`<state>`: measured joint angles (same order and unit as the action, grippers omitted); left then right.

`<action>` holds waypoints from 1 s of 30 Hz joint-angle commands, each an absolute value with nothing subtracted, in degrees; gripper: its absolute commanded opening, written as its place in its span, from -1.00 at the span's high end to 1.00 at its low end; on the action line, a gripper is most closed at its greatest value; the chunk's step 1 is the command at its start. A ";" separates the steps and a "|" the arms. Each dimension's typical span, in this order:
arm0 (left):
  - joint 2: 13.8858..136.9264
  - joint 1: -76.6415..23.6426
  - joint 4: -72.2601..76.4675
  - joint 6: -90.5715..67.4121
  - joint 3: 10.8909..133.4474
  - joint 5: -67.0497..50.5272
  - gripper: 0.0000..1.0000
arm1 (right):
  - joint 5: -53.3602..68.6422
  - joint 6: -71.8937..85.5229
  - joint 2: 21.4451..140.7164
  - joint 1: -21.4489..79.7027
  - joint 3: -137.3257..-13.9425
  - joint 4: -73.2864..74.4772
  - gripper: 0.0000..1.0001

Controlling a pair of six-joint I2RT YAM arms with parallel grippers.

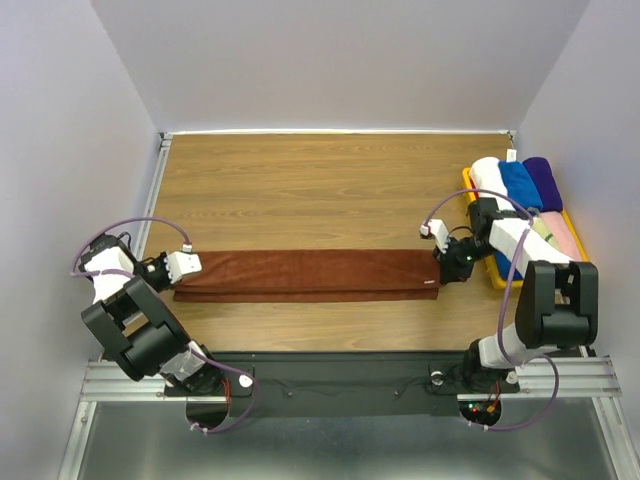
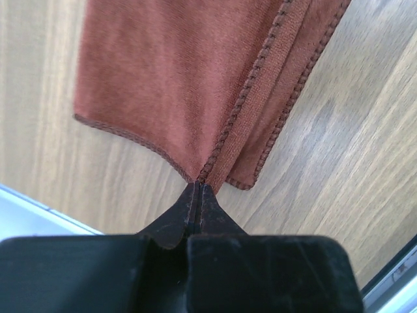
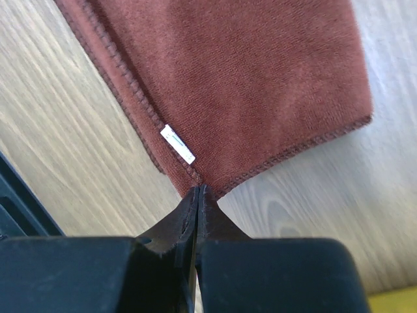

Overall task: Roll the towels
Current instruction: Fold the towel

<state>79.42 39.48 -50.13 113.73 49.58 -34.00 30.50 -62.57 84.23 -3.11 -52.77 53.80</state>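
Observation:
The rust-brown towel (image 1: 305, 274) lies folded into a long narrow strip across the wooden table. My left gripper (image 1: 183, 266) is at its left end. In the left wrist view the gripper (image 2: 197, 185) is shut on the stitched corner of the towel (image 2: 169, 78). My right gripper (image 1: 441, 264) is at the strip's right end. The right wrist view shows the gripper (image 3: 199, 189) shut on the corner of the towel (image 3: 241, 85), beside a small white label (image 3: 177, 143). A pale cream-green towel (image 1: 543, 231) shows in the tray, partly hidden behind my right arm.
A yellow tray (image 1: 468, 184) at the right edge holds rolled towels: white (image 1: 489, 176), blue (image 1: 519, 183), purple (image 1: 543, 180) and pink (image 1: 566, 237). A metal rail (image 1: 158, 185) runs along the table's left edge. Grey walls enclose the table.

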 commanded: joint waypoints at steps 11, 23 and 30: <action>78.93 39.90 -49.82 115.92 48.42 -31.99 0.11 | 31.20 -62.06 82.27 -3.78 -54.05 54.40 0.00; 73.48 32.97 -47.47 86.54 56.34 -41.75 -0.97 | 39.02 -48.71 90.16 -3.26 -72.50 57.13 0.03; 72.16 21.72 -35.34 55.93 52.13 -35.87 -0.97 | 31.04 -43.42 96.15 5.17 -71.64 53.00 0.24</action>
<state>73.63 25.08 -42.13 78.04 54.33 -38.11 34.33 -47.70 95.37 0.38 -72.86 54.76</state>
